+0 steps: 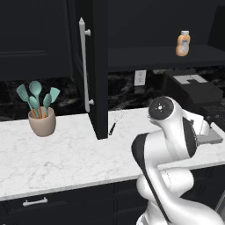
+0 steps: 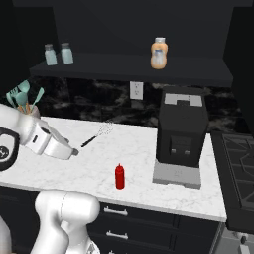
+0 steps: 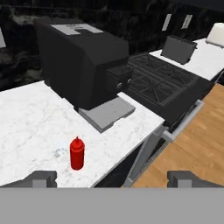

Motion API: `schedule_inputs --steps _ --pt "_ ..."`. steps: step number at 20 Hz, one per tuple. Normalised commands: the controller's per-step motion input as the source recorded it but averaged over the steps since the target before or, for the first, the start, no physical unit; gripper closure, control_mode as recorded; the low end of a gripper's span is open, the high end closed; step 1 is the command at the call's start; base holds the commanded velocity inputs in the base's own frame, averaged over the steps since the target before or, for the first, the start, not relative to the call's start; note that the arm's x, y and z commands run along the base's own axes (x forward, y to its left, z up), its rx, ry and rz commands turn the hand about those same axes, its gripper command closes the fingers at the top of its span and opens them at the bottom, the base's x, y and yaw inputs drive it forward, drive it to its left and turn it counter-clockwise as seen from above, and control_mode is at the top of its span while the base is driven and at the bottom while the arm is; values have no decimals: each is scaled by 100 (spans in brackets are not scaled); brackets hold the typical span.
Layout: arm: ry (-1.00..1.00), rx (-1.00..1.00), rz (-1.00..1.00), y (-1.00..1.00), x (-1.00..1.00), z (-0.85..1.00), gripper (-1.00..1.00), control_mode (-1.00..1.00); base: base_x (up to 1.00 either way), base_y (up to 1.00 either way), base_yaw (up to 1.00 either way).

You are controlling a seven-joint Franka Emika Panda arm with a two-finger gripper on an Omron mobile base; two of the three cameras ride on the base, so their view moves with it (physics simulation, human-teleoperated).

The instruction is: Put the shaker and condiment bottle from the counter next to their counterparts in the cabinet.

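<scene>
Red plastic squeeze bottle (image 2: 119,176) with the pointy nozzle is standing upright on the white marble counter (image 2: 139,149), near the front edge, just left of the big black coffee machine (image 2: 180,130) on its grey tray. Up on the dark shelf of the black cabinet (image 2: 134,67) there's an orange-amber bottle (image 2: 158,53) with a pale cap toward the right, and two small teal-grey shakers (image 2: 58,53) side by side at the far left. Gripper (image 3: 112,178) hangs above the counter edge with its fingers spread wide, nothing between them, the red bottle a bit ahead of it. Wire whisk (image 2: 96,135) lies flat further back, beige utensil crock (image 1: 42,121) off left.
</scene>
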Motion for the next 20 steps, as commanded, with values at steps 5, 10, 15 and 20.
schedule_inputs --steps 5,10,15,20 --pt "-26 -13 3 -38 1 -100 -100 -100 0 0 0" --pt "-37 -22 3 -4 -6 -85 -100 -100 0 0 0" --pt "-35 -18 3 -21 0 -92 -100 -100 0 0 0" --pt "-34 -14 4 -35 0 -87 -100 -100 0 0 0"
